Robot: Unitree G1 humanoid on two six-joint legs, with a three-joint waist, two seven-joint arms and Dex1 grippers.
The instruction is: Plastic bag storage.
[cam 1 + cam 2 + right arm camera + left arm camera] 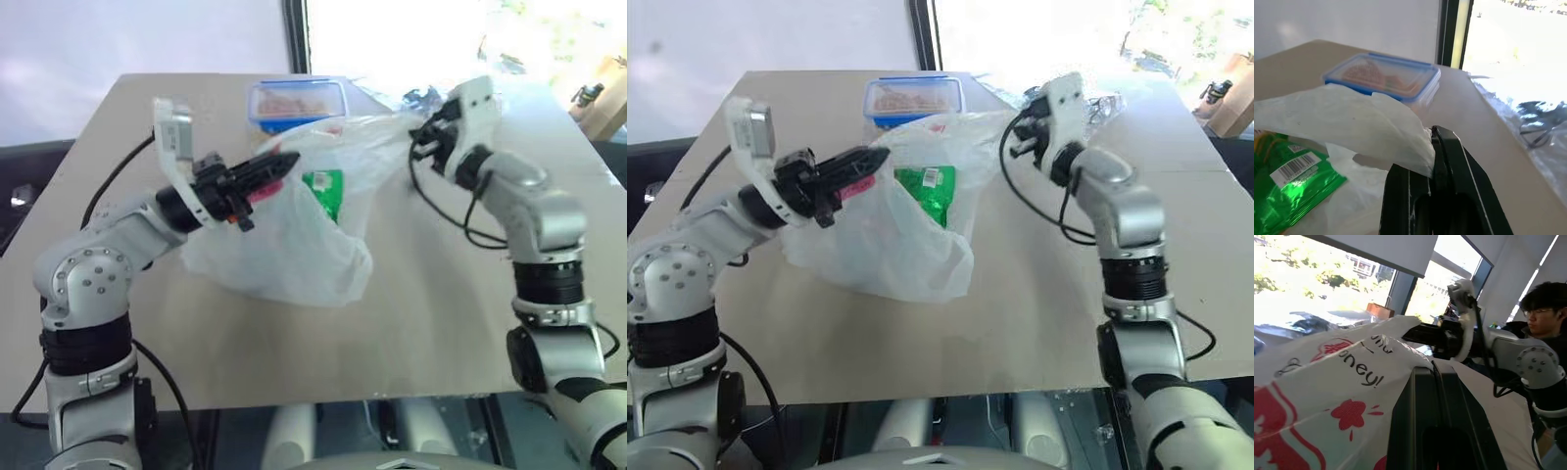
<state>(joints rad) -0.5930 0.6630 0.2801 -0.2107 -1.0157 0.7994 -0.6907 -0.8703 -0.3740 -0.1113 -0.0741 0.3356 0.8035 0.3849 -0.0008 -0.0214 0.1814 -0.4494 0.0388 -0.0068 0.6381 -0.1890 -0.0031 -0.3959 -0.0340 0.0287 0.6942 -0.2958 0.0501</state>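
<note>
Left tool (279,164) clamped on plastic bag (294,245), right tool (1432,142) clamped on its opposite edge, bag stretched crosswise between them

Beige table (441,323) beside bright sunlit windows (1518,44)

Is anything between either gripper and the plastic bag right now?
No. The left gripper and right gripper are both shut on the plastic bag, one on each side of its top edge.
</note>
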